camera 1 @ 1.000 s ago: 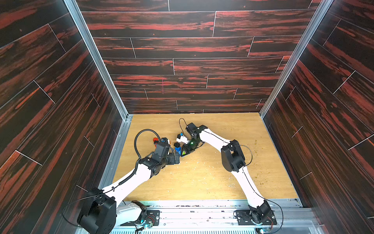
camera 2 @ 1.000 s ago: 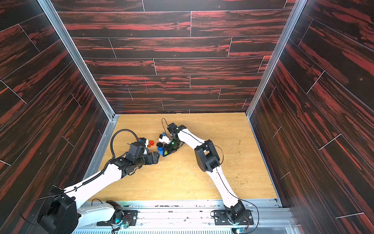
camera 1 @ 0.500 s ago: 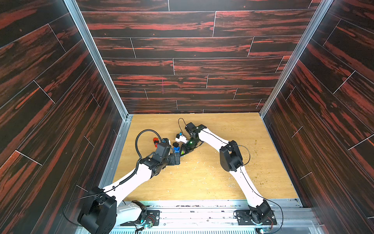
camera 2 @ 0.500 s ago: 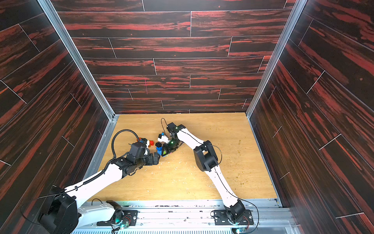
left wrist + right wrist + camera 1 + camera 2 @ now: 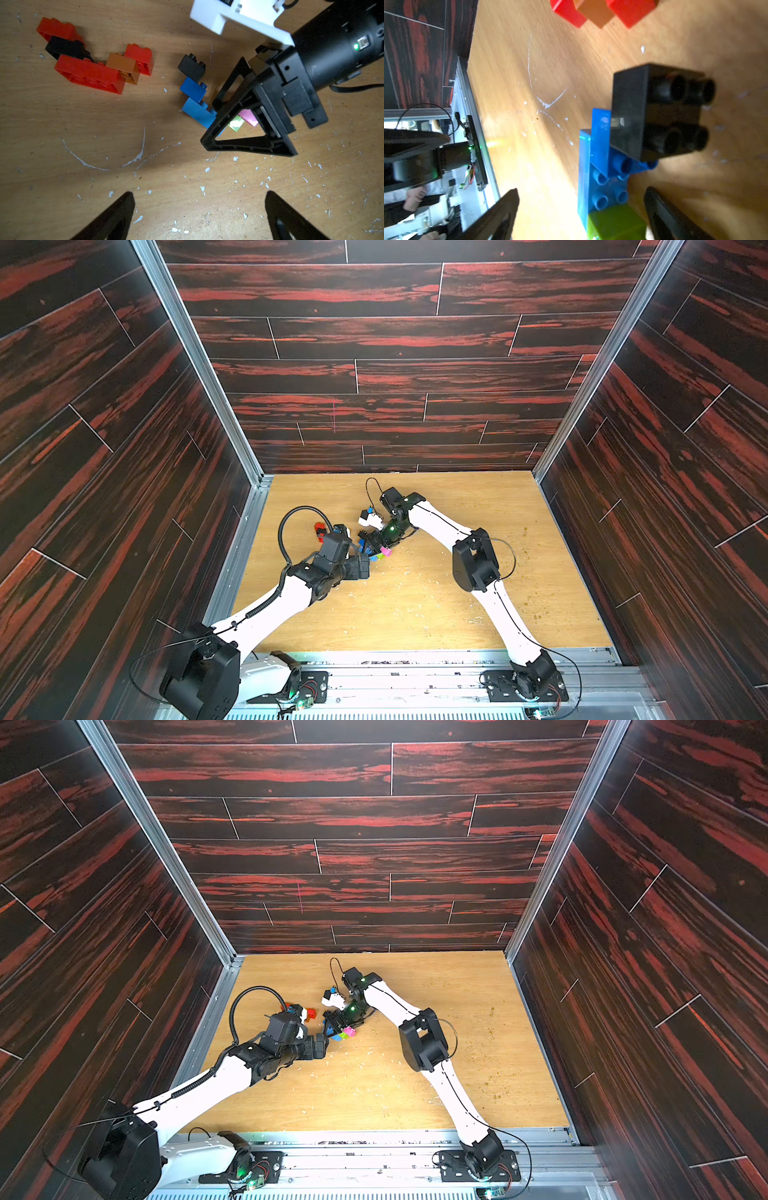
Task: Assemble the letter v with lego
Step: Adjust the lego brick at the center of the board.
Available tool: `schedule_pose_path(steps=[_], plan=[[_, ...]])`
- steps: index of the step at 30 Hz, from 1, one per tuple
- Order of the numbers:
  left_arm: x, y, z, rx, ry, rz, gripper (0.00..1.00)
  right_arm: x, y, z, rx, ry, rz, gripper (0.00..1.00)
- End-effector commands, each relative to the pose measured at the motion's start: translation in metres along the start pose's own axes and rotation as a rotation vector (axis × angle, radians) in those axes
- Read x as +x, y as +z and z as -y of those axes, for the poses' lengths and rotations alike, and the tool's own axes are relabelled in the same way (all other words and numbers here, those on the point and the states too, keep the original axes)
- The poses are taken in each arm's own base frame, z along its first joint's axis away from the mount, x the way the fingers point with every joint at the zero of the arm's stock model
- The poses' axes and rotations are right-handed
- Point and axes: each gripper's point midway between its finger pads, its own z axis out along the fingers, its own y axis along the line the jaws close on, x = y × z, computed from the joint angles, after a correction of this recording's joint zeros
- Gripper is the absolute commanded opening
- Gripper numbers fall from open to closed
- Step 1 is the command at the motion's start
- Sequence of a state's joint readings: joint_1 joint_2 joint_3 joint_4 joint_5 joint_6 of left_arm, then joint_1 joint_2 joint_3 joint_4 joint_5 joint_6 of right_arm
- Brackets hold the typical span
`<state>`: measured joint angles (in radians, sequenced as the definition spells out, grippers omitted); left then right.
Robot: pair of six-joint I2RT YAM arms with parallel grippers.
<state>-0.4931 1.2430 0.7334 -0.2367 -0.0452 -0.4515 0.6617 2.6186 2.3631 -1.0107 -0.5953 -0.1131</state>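
The lego lies in two groups on the wooden floor. A stepped chain runs black brick (image 5: 192, 67), blue (image 5: 193, 90), light blue (image 5: 199, 113), green (image 5: 235, 123), pink (image 5: 248, 117). My right gripper (image 5: 582, 192) stands open astride its light blue and green end (image 5: 614, 222), jaws wide apart and off the bricks; both top views show it over the chain (image 5: 370, 543) (image 5: 332, 1021). Beside it sits a cluster of a long red brick (image 5: 89, 75), black (image 5: 66, 48), orange-brown (image 5: 123, 67) and small red (image 5: 139, 58). My left gripper (image 5: 199, 197) is open and empty, short of the chain.
The wooden floor (image 5: 436, 614) carries white scratches and paint flecks (image 5: 137, 158). Dark red panel walls (image 5: 374, 427) close in the back and both sides, with a metal rail (image 5: 415, 659) along the front. Both forearms meet near the chain.
My right gripper has gone from shut to open over the blue chain. Both arms have barely shifted, and the bricks lie where they were.
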Motion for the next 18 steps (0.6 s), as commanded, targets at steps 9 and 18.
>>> schedule_pose_path(steps=[9, 18], plan=[[0.01, 0.011, -0.007, -0.044, 0.034, -0.04, 1.0, -0.011, -0.024, 0.065, 0.374, 0.06, 0.045, 0.98], [0.021, 0.032, -0.026, -0.187, 0.095, -0.123, 1.0, -0.053, -0.112, 0.057, 0.569, 0.081, 0.275, 0.98]])
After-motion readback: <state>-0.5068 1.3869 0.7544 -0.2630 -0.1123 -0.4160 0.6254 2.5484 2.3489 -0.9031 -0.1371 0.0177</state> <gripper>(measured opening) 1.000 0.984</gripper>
